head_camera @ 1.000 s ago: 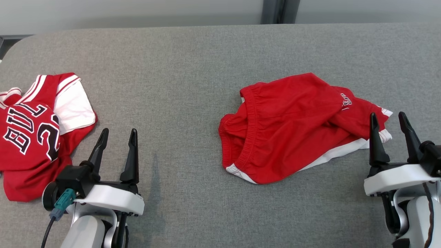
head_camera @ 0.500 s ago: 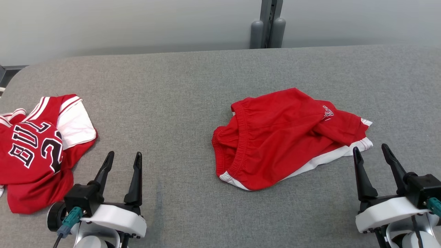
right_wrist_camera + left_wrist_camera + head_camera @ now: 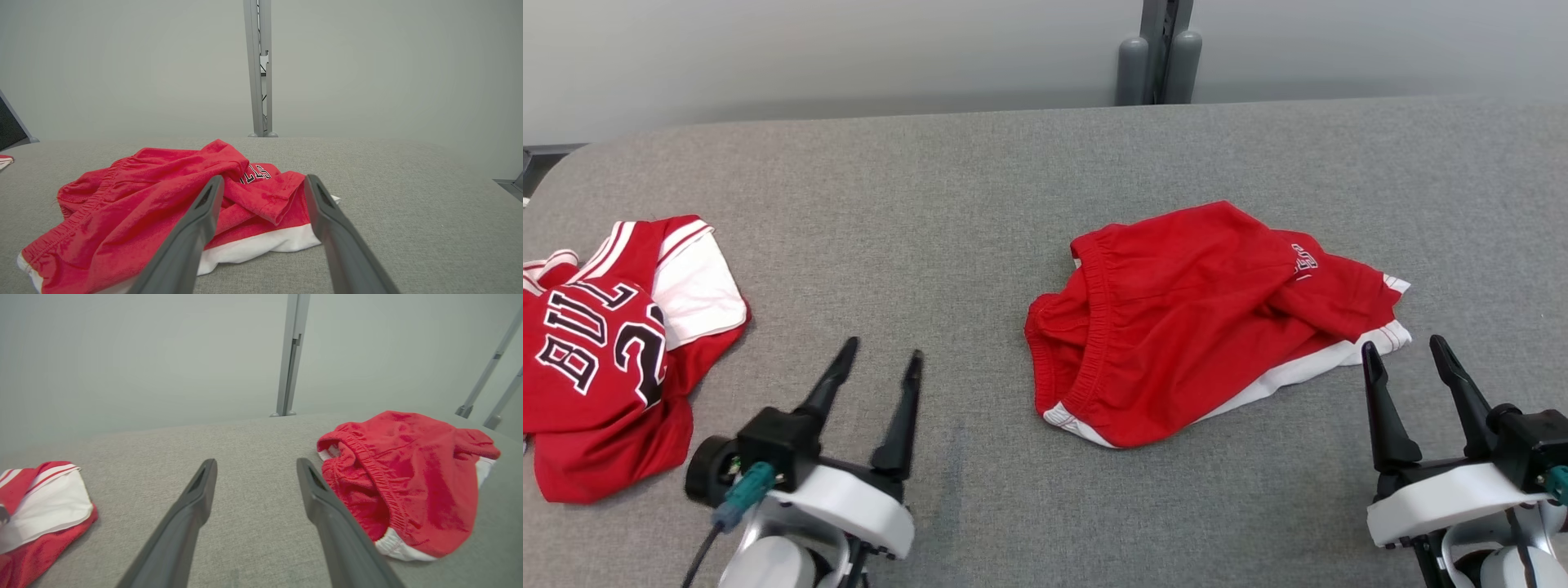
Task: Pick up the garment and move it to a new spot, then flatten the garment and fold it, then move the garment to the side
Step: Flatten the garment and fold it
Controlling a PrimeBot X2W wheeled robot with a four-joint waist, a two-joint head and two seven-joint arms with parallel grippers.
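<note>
1. The step in hand looks like the very first one, the pick-up: nothing is held, and the red shorts (image 3: 1201, 318) lie bunched on the grey desk (image 3: 931, 204), neither flattened nor folded.
2. The left end effector (image 3: 884, 349) is empty, with its fingers spread wide over bare desk. The elastic waistband (image 3: 1094, 327) of the shorts is ahead of it and off to its right, near but clearly apart.
3. The right end effector (image 3: 1402, 343) is also spread wide and empty. The white hem (image 3: 1388, 339) of one leg lies just ahead of its fingertips and a little to its left. It seems not to touch the cloth, though I cannot tell for certain.
4. A red and white jersey (image 3: 605, 351) lies crumpled to the left of the left end effector, well apart from the shorts. Since both end effectors point toward the shorts, I take the shorts as the garment being worked.
5. The next move probably calls for a short reach forward and down by the right end effector onto the hem. The left one needs a longer swing to its right, onto the waistband.
6. Each must then close low enough to catch the cloth. The shorts are doubled over themselves, so a pinch may gather several layers and lift them as a lump.
</note>
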